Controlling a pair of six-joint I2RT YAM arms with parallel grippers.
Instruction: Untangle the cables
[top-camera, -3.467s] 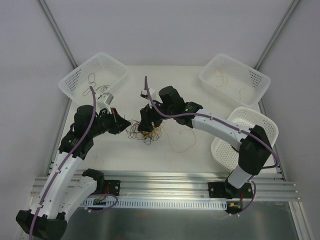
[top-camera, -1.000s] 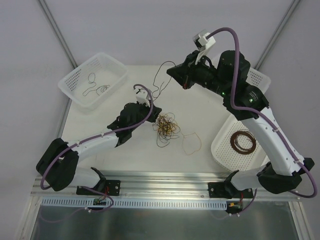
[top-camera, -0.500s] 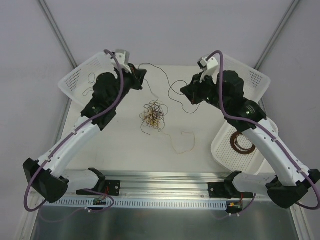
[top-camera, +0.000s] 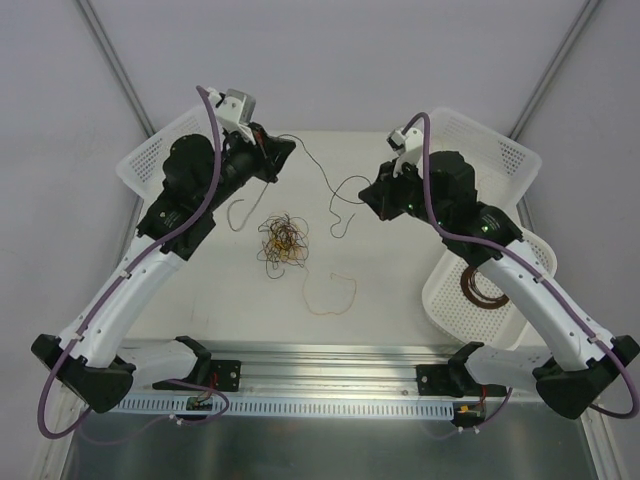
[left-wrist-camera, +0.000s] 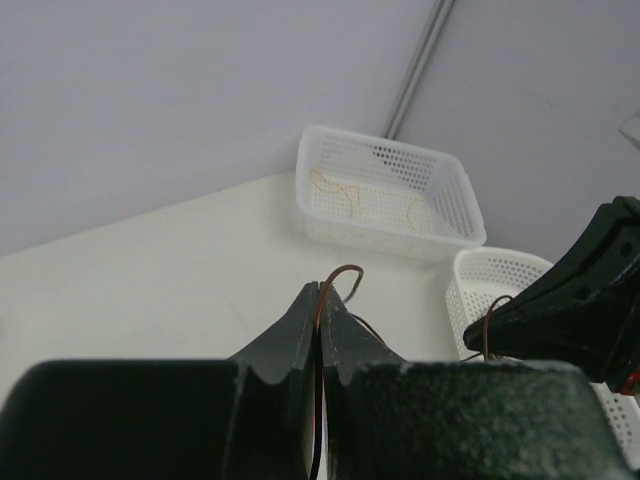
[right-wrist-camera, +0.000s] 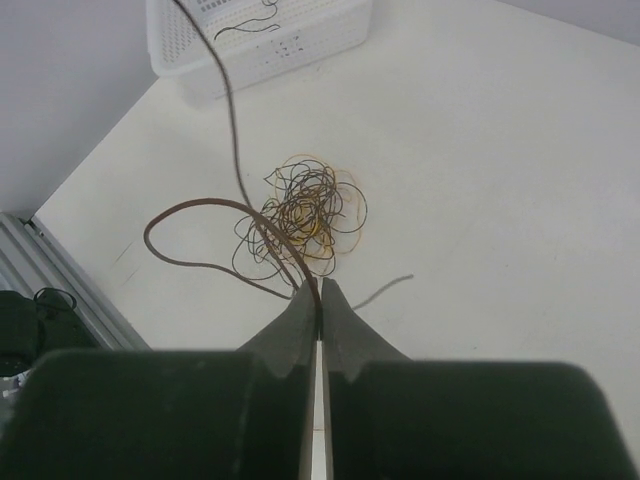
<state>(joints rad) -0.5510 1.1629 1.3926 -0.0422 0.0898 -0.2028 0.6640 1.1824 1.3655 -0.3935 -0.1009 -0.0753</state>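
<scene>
Behind the left end effector (top-camera: 289, 149) sits the left basket (top-camera: 138, 163), which holds a few black strands (right-wrist-camera: 250, 24). That end effector is raised off the counter (top-camera: 400, 265), its jaws pinched shut partway along a thin brown strand (top-camera: 322, 172), which arcs out just past the tips (left-wrist-camera: 335, 272). The strand sags across to the right end effector (top-camera: 366, 192), also clamped shut on it. Below and between the two lies the tangle (top-camera: 283, 237) of yellow, brown and black wire. Whether the held strand touches it is hard to tell, since from the right wrist the strand (right-wrist-camera: 232, 130) merely crosses in front of the tangle (right-wrist-camera: 305, 215). Nearer the arm bases a tan loop (top-camera: 354, 287) lies apart. Beyond the right end effector stands the far basket (top-camera: 500, 150), and beside its arm the near basket (top-camera: 448, 290) holds a brown coil (top-camera: 487, 290).
</scene>
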